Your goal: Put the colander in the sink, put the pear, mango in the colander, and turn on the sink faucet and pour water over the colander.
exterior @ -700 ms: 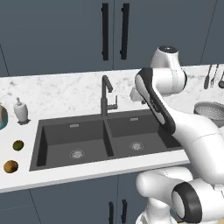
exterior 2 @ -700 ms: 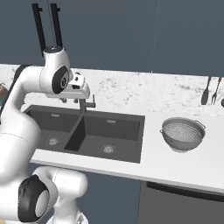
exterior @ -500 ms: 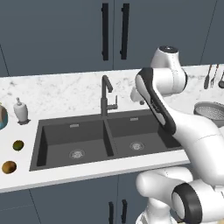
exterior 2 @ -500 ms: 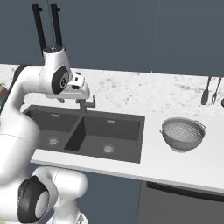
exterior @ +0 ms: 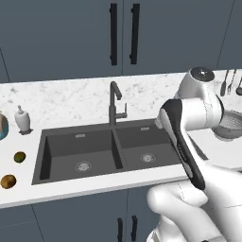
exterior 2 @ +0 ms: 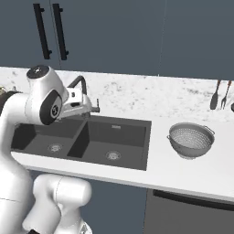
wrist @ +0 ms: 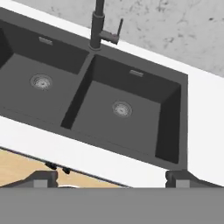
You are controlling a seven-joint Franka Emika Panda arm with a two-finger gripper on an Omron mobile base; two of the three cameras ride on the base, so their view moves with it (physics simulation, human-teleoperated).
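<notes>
The silvery colander point(exterior 2: 191, 139) stands on the white counter to the right of the sink point(exterior 2: 119, 131), and its rim peeks out behind my arm point(exterior: 231, 124). Both dark basins point(wrist: 124, 109) are bare. The faucet point(exterior: 115, 101) rises behind the divider, and no water runs from it. Two small fruits, one greenish point(exterior: 20, 157) and one brownish point(exterior: 8, 181), lie on the counter left of the sink; I cannot tell which is the pear and which the mango. My gripper point(wrist: 111, 178) hangs open above the sink's front edge, holding nothing.
A soap dispenser point(exterior: 21, 119) stands at the back left of the counter. Utensils point(exterior 2: 215, 96) hang on the wall at the far right. Dark cabinet doors with black handles point(exterior: 113, 33) run above the counter.
My arm has drawn back toward the base and sunk a little over the sink. The jaws stay open, and the colander and greenish fruit have not moved, but the brownish fruit has rolled slightly left.
</notes>
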